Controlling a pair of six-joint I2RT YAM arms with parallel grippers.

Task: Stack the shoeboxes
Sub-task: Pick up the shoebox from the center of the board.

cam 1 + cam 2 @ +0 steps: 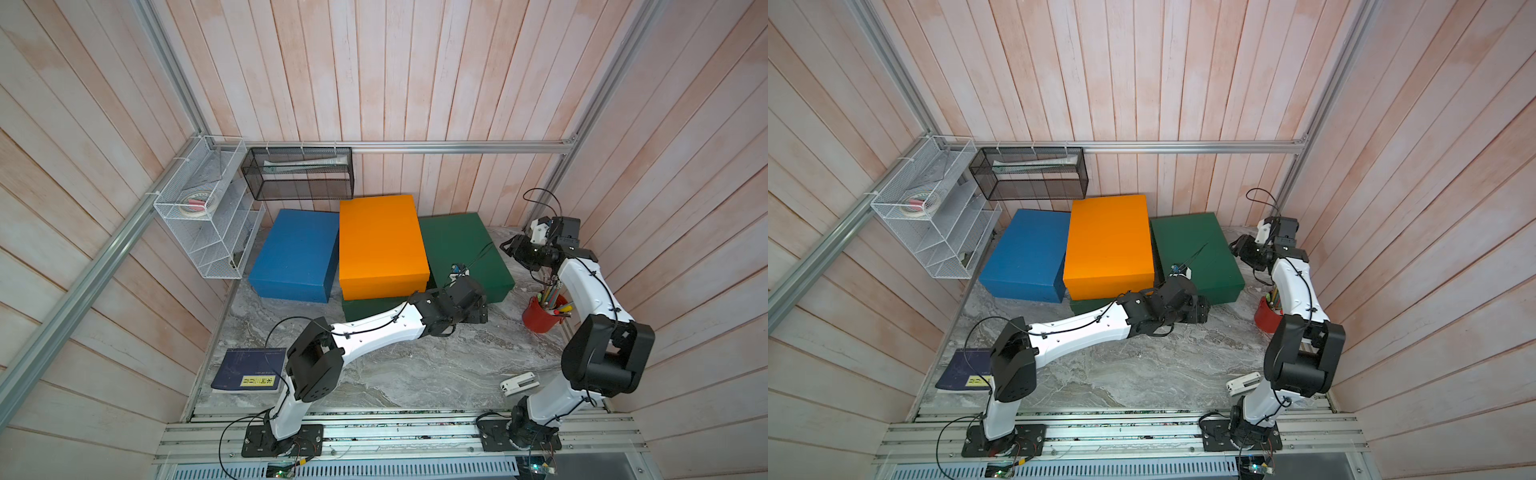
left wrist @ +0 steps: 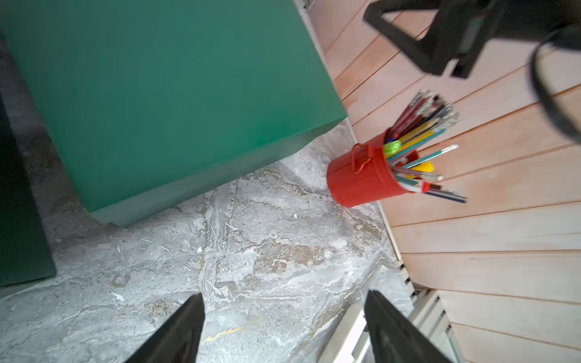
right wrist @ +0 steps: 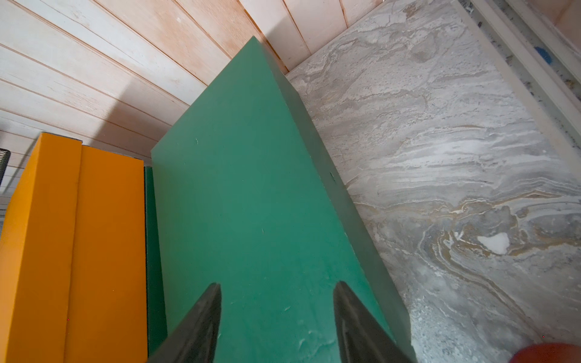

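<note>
Orange box (image 1: pixel 382 245) sits on one green box (image 1: pixel 365 308), blue box (image 1: pixel 295 253) just left of it, second green box (image 1: pixel 461 253) just right; left gripper (image 2: pixel 283 295) and right gripper (image 3: pixel 276 286) both have jaws apart, empty

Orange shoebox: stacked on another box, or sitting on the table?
Stacked. The orange shoebox rests on a dark green box, whose front edge shows beneath it in both top views.

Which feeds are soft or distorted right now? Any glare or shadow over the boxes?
Left wrist view: blurred, with the red pencil cup and the green shoebox edges soft. Right wrist view: sharp, with a shadow only on the wall planks. Both top views: even light, no glare, wide-angle stretch toward the edges.
</note>
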